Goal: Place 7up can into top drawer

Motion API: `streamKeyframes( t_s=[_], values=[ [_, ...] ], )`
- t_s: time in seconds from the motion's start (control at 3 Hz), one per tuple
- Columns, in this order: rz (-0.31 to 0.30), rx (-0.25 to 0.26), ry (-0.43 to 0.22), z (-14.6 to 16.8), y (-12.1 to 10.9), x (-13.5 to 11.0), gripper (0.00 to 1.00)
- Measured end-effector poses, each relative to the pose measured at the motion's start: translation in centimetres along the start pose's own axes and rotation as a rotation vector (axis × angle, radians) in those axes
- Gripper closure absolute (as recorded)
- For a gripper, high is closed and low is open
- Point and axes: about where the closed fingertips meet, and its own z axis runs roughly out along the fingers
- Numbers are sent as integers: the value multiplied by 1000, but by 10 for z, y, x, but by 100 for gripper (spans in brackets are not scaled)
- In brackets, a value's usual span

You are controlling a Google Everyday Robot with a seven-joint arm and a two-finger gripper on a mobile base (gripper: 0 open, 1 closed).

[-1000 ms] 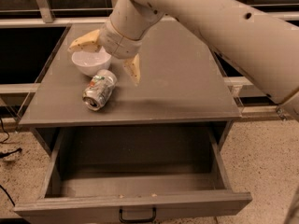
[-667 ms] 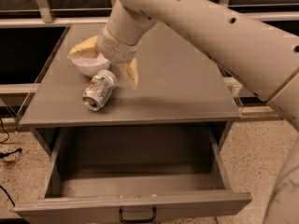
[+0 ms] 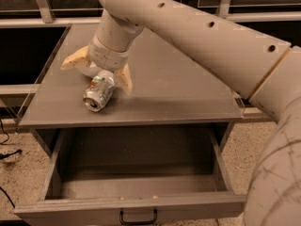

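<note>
The 7up can [image 3: 99, 93] lies on its side on the grey tabletop [image 3: 178, 88], near the front left, its silvery end facing the front. My gripper [image 3: 95, 77] hangs right over the can, open, with one tan finger [image 3: 73, 61] to the can's left rear and the other [image 3: 125, 80] at its right. The fingers are not closed on the can. The top drawer [image 3: 136, 185] below the tabletop is pulled out and empty, with its dark handle [image 3: 138, 218] on the front panel.
A white bowl sits behind the can, almost wholly hidden by my gripper. My thick arm [image 3: 221, 46] crosses over the right half of the tabletop. Pale railings run along the back. Speckled floor [image 3: 14, 182] lies around the cabinet.
My gripper has come down and forward-left from over the bowl, so its fingers now straddle the can. The can and drawer have not moved.
</note>
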Motion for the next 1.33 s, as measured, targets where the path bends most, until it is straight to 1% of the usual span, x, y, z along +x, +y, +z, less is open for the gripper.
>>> streamKeyframes(
  t_s=[0.33, 0.67, 1.33],
  values=[
    [-17, -24, -18, 9, -2, -6, 0],
    [-30, -39, -34, 15, -3, -12, 2],
    [-36, -42, -39, 17, -4, -13, 48]
  ],
)
